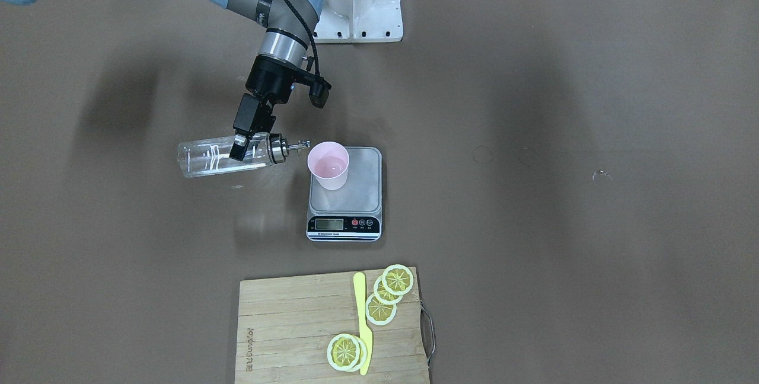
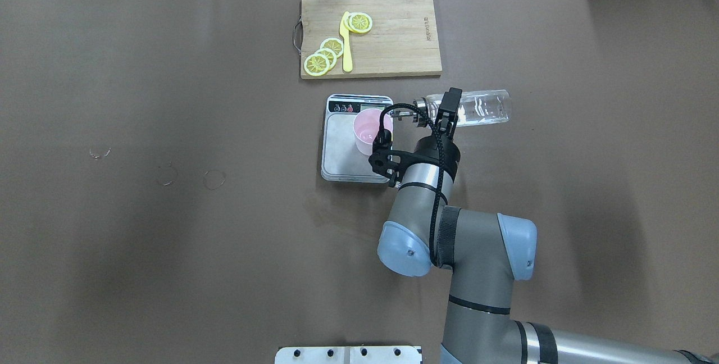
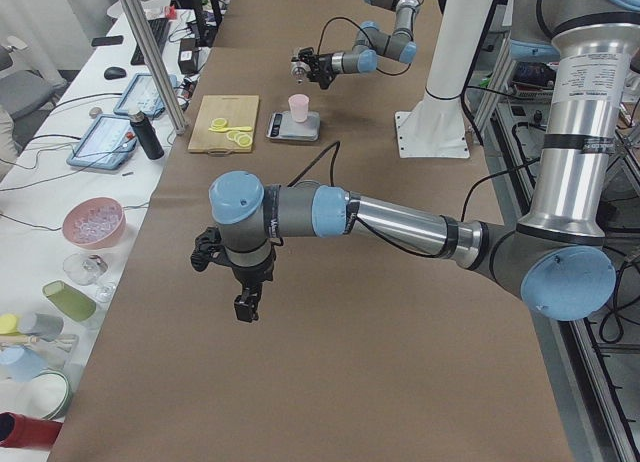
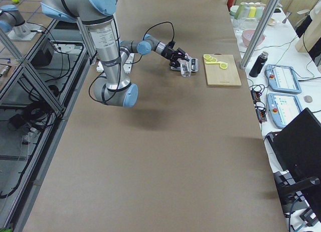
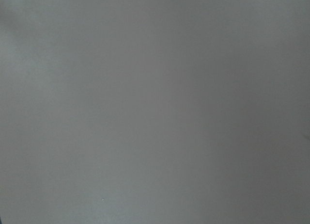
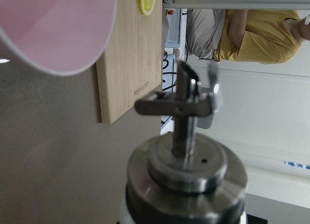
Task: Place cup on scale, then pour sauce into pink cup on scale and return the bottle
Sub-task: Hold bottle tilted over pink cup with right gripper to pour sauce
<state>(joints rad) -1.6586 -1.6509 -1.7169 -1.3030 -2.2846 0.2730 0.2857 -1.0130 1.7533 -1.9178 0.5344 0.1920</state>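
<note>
Clamping the bottle (image 1: 204,159) across its glass body close to the metal collar, the right gripper (image 1: 239,148) holds it lying roughly level above the desk (image 1: 533,253). The spout (image 1: 299,144) points away from the gripper toward the cup (image 1: 328,165), and its tip is just beside the rim. Clear sauce (image 1: 198,166) lies along the lower side of the bottle. The cup stands upright on the scale (image 1: 356,194), at the platform corner nearest the gripper. Beyond the scale from the gripper lies a cutting board (image 1: 284,325) with lemon slices (image 1: 397,279) and a yellow knife (image 1: 362,313). The left gripper (image 3: 245,307) hangs over bare desk, well apart from the scale; I cannot tell whether its fingers are apart or together.
</note>
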